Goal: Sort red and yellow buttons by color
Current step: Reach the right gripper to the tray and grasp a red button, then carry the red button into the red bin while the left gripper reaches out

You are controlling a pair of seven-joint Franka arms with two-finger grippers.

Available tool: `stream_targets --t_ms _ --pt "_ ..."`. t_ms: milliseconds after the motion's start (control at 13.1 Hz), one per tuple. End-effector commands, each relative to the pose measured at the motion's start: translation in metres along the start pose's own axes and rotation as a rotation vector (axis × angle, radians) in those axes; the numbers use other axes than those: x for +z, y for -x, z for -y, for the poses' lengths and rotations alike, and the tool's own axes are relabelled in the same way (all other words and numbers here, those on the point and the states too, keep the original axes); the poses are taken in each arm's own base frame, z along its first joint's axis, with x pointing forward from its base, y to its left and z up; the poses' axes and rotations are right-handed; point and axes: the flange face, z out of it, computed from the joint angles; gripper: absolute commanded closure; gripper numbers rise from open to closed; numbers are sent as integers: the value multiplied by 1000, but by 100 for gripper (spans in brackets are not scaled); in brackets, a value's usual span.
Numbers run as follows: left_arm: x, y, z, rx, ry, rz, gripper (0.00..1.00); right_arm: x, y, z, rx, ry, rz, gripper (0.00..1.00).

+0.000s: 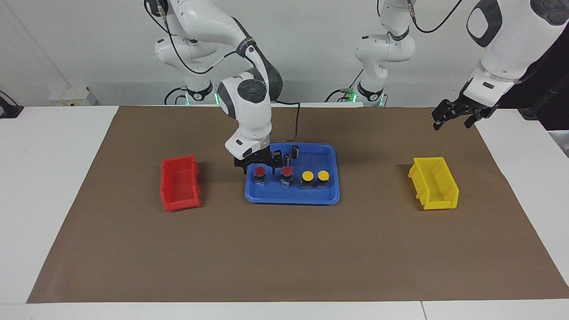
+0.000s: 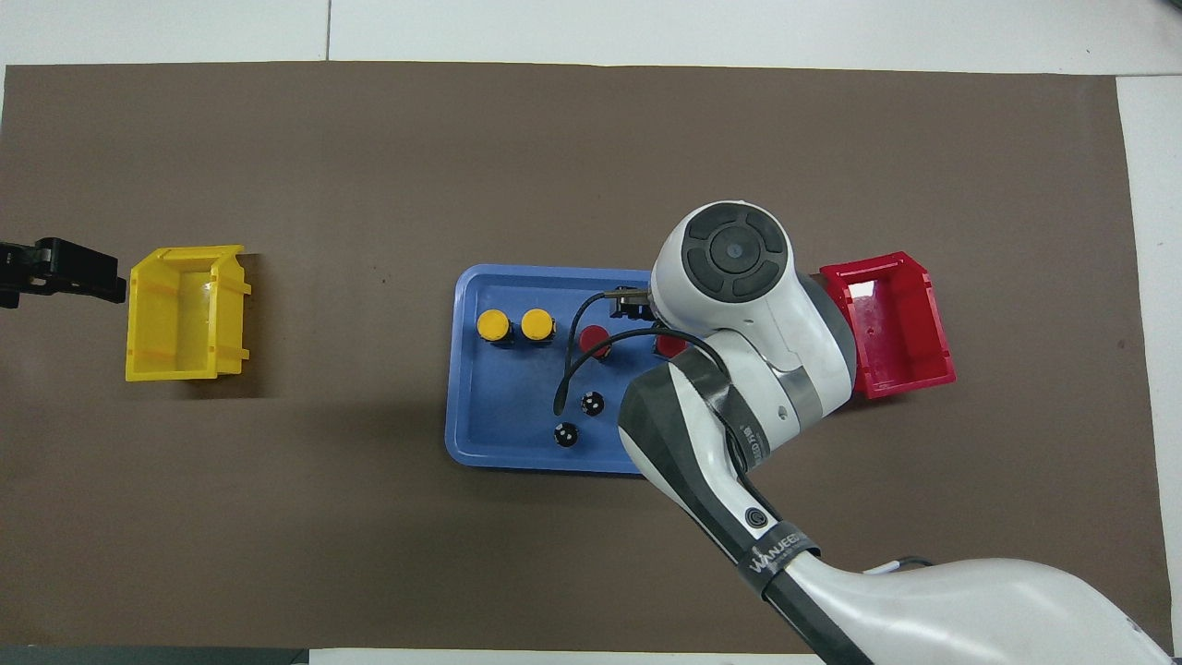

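Over blue tray (image 1: 331,175) edge: right gripper (image 1: 259,168) spread.

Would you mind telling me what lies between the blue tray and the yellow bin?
Nothing: both views show only bare brown mat between the tray and the yellow bin.

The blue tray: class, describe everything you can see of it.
The blue tray is a shallow rectangular dish, plastic-looking, with rounded corners and a raised rim. It lies flat on the brown mat, between the red bin and the yellow bin. It holds two red-capped buttons, two yellow-capped buttons and two dark cylinders. The right hand is over its red-bin end.
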Motion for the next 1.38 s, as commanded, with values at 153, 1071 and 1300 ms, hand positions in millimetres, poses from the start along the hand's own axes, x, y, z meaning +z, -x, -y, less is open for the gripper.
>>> stream_targets --t_ms 153,1071,1300 --pt "2 17 -4 -66 -20 21 0 15 19 1 -15 0 -22 24" --pt "31 8 -76 -122 24 -73 4 -64 -15 -49 -49 29 -8 73" --pt "93 8 -186 -224 53 -117 21 -110 -25 -178 -140 34 55 73"
